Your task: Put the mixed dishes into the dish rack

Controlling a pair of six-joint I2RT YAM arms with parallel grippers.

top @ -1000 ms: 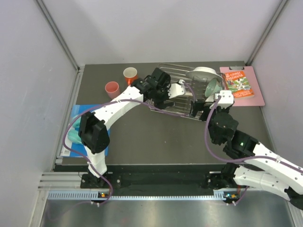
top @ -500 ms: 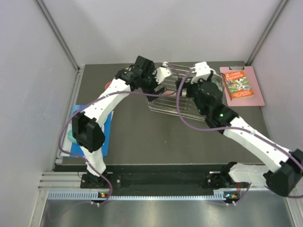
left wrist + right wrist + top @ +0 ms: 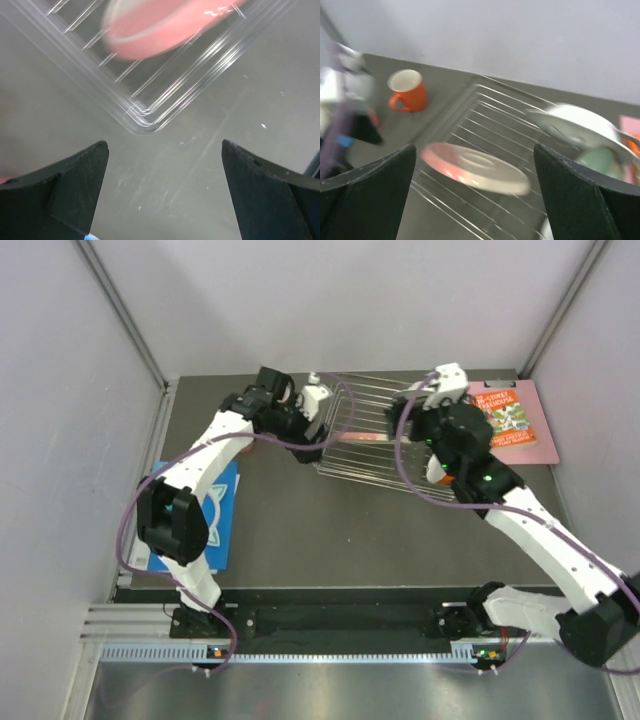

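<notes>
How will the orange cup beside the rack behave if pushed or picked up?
The orange cup stands upright on the table, so it probably slides rather than rolls. Its side handle likely makes it twist under an off-centre push. It looks like hard, smooth ware: probably rigid, possibly slippery in a grip.

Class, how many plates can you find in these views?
2. A pink-and-cream plate stands on edge in the dish rack; a pale plate sits at its right end, beside a mint-green bowl. Others may be hidden.
</notes>
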